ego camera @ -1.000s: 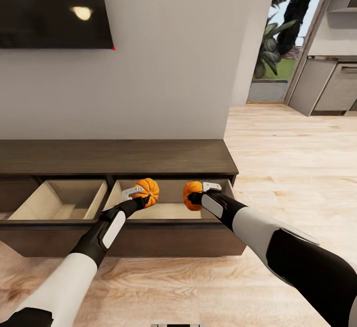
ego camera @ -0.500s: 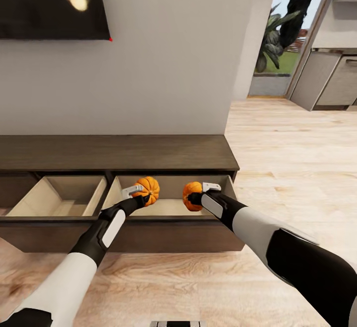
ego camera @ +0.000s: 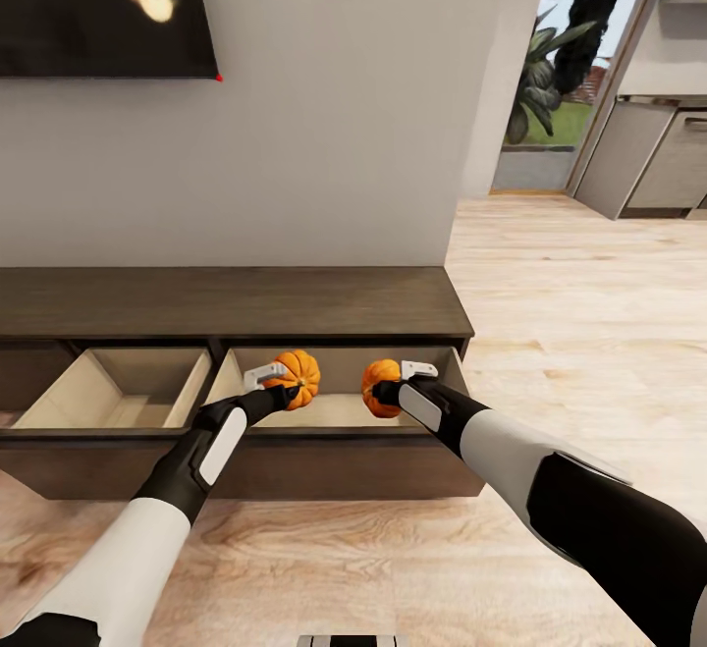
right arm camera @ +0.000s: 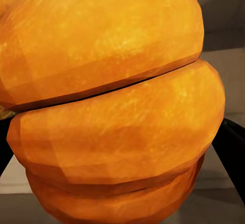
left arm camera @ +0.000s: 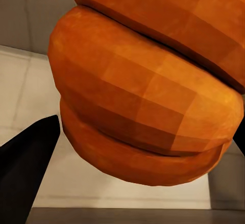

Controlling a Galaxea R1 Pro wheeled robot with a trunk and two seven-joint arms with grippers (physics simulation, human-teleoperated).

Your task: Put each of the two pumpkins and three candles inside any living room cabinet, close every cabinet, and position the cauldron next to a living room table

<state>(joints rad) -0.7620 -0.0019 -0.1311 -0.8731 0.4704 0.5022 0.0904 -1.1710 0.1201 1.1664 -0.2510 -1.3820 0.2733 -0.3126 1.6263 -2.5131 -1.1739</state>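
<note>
**Two pumpkins held over the open right drawer**

The left gripper (ego camera: 280, 384) has its jaws closed on the left pumpkin (ego camera: 296, 378), and the right gripper (ego camera: 393, 384) has its jaws closed on the right pumpkin (ego camera: 379, 387). Both pumpkins hang side by side, a little apart, over the right drawer (ego camera: 339, 415) of the cabinet (ego camera: 236, 303). That drawer is pulled out and shows a pale wood floor. The left pumpkin sits toward the drawer's left half, the right one toward its right half; whether either touches the drawer floor cannot be told.

In the left wrist view the pumpkin (left arm camera: 148, 81) fills the frame between two dark fingers (left arm camera: 25, 173), with the pale drawer floor behind it. In the right wrist view the other pumpkin (right arm camera: 112, 101) is likewise pressed between dark fingers (right arm camera: 232, 152).

The left drawer (ego camera: 118, 392) beside it is also open, with a pale interior. The cabinet stands against a grey wall under a dark screen (ego camera: 103, 9). A wood floor (ego camera: 570, 333) runs to the right toward grey kitchen units (ego camera: 658, 156) and a glazed opening with plants (ego camera: 555, 58).
</note>
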